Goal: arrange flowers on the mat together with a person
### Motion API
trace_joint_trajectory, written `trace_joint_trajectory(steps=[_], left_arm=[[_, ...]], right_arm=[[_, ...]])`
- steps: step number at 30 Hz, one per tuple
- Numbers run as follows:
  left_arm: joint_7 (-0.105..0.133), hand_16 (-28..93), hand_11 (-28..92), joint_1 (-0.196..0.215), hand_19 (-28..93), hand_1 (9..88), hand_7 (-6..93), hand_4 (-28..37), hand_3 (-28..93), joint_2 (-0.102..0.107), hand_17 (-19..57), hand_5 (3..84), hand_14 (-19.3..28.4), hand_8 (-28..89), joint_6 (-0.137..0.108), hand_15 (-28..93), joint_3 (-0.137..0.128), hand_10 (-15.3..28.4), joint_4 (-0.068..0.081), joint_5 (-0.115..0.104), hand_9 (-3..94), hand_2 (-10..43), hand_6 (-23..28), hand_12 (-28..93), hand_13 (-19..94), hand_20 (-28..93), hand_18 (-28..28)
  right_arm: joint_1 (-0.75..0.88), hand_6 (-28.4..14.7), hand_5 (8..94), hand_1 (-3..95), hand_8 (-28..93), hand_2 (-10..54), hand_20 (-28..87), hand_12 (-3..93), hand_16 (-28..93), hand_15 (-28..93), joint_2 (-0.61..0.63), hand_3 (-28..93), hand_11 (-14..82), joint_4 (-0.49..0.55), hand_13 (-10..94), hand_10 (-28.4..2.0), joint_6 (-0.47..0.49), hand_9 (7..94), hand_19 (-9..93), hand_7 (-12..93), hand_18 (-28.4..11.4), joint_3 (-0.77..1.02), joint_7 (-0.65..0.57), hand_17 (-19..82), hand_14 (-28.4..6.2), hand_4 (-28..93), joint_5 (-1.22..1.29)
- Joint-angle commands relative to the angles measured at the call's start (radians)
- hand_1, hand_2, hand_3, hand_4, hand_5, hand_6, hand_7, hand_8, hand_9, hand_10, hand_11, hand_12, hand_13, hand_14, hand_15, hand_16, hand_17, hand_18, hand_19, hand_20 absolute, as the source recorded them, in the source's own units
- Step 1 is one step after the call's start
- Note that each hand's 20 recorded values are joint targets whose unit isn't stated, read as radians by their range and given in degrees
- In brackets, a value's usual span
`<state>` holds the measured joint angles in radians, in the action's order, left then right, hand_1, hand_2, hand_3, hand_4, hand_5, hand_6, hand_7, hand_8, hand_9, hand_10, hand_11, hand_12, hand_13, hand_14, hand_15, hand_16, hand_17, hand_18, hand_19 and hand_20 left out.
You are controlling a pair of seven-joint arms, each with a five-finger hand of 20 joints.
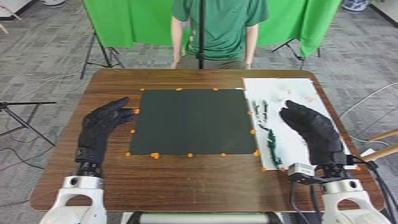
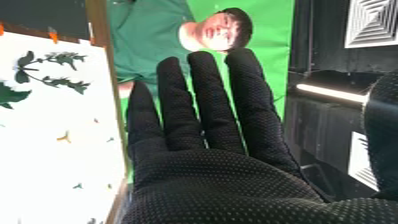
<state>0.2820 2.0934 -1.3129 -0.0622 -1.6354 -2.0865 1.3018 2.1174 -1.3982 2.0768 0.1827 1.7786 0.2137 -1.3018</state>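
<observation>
Several green stems (image 1: 273,145) are lying on the right-hand white sheet (image 1: 266,87), none on the dark mat (image 1: 191,122), so all arranging is seemingly waiting. The right robot hand (image 1: 311,125) is hanging wide and empty over the sheet; the left robot hand (image 1: 102,121), nearly closed, beside the mat.

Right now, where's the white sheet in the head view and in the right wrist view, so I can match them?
Head view: the white sheet lies on the table's right side, beside the dark mat.
Right wrist view: the white sheet shows beside the right hand.
Shared landmark: the green cloth.
</observation>
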Motion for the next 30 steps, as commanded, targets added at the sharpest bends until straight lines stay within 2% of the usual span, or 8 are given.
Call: trace_joint_trajectory(steps=[1, 6, 13, 18, 20, 23, 26, 30], left_arm=[[-0.007, -1, 19, 0.013, 35, 27.7, 14.0, -16.7, 65, -0.014, 19.7, 50.3, 19.3, -5, 0.000, 24, 0.000, 14.6, 0.007, 0.001, 53.6, -3.1, 2.3, 16, 50, 13, 18.1], [-0.014, -1, 19, 0.007, 34, 27.8, 14.1, -16.6, 65, -0.015, 19.5, 50.3, 19.3, -5, 0.017, 24, 0.003, 14.5, 0.010, 0.007, 53.6, -3.1, 2.4, 16, 50, 13, 17.9], [-0.011, -1, 19, 0.000, 33, 27.8, 14.1, -16.6, 65, -0.009, 19.3, 50.2, 19.1, -5, 0.013, 24, 0.005, 14.5, 0.013, 0.006, 53.5, -3.1, 2.4, 16, 49, 15, 17.8], [-0.017, -1, 19, 0.016, 32, 27.9, 14.2, -16.6, 65, -0.007, 19.3, 50.2, 19.1, -5, -0.001, 24, -0.001, 14.5, 0.008, -0.002, 53.4, -3.2, 2.4, 16, 49, 15, 17.7], [-0.019, -1, 19, 0.019, 32, 27.9, 14.2, -16.6, 65, -0.010, 19.3, 50.2, 19.1, -5, 0.002, 24, 0.000, 14.5, 0.008, -0.004, 53.3, -3.2, 2.4, 16, 49, 15, 17.7], [-0.019, -1, 19, 0.012, 32, 27.8, 14.0, -16.6, 65, -0.008, 19.4, 49.9, 19.1, -5, 0.010, 24, 0.003, 14.6, 0.009, 0.002, 53.4, -3.3, 2.4, 16, 49, 15, 17.7], [-0.020, -1, 19, 0.012, 32, 27.9, 14.0, -16.6, 65, -0.004, 19.3, 50.1, 19.1, -5, 0.006, 24, 0.000, 14.6, 0.008, 0.001, 53.4, -3.2, 2.5, 16, 49, 15, 17.7], [-0.025, -1, 19, 0.016, 32, 28.0, 14.0, -16.5, 65, -0.003, 19.3, 50.2, 19.0, -5, 0.006, 24, -0.004, 14.5, 0.006, 0.000, 53.4, -3.1, 2.4, 16, 49, 16, 17.7]], right_arm=[[0.011, -2.7, 47.8, 10.9, -9, -3.1, 26, 17.2, 22, 10, 0.005, 71, 5.9, 0.010, 34, -16.0, -0.079, 47.1, 5, 12, -15.9, -0.023, 0.019, 17, -15.8, -20, -0.005], [0.018, -2.9, 46.4, 10.2, -9, -5.9, 27, 17.4, 22, 10, 0.011, 70, 5.8, 0.015, 35, -16.0, -0.084, 46.4, 6, 12, -16.0, -0.018, 0.024, 17, -15.8, -21, -0.036], [0.023, -3.0, 46.0, 7.1, -9, -9.2, 27, 18.0, 23, 10, 0.014, 67, 5.8, 0.018, 35, -16.1, -0.144, 46.4, 7, 12, -16.4, -0.034, 0.015, 17, -15.9, -27, -0.030], [0.026, -3.1, 45.4, 6.0, -9, -9.5, 28, 18.1, 23, 10, 0.010, 67, 5.8, 0.026, 36, -16.1, -0.114, 46.5, 9, 12, -17.3, -0.025, -0.005, 18, -16.3, -28, -0.059], [0.032, -3.2, 45.3, 6.7, -8, -9.5, 29, 18.5, 23, 11, 0.012, 67, 6.0, 0.040, 37, -16.2, -0.159, 46.7, 11, 12, -18.0, -0.029, -0.031, 19, -16.7, -28, -0.102], [0.031, -4.2, 48.4, 12.4, -7, -9.5, 39, 22.2, 26, 16, 0.029, 68, 10.4, 0.065, 50, -17.4, -0.317, 51.3, 31, 16, -20.5, -0.065, -0.084, 22, -16.7, -27, -0.185], [0.024, -5.7, 50.5, 18.8, -5, -9.5, 48, 25.6, 28, 34, 0.047, 67, 18.9, 0.083, 59, -18.3, -0.462, 57.1, 52, 23, -22.3, -0.100, -0.158, 25, -15.3, -27, -0.392], [0.041, -6.2, 53.5, 24.0, -6, -9.5, 54, 29.5, 30, 54, 0.056, 65, 28.7, 0.117, 64, -18.0, -0.503, 62.4, 66, 28, -23.9, -0.107, -0.314, 28, -13.0, -28, -0.767]])
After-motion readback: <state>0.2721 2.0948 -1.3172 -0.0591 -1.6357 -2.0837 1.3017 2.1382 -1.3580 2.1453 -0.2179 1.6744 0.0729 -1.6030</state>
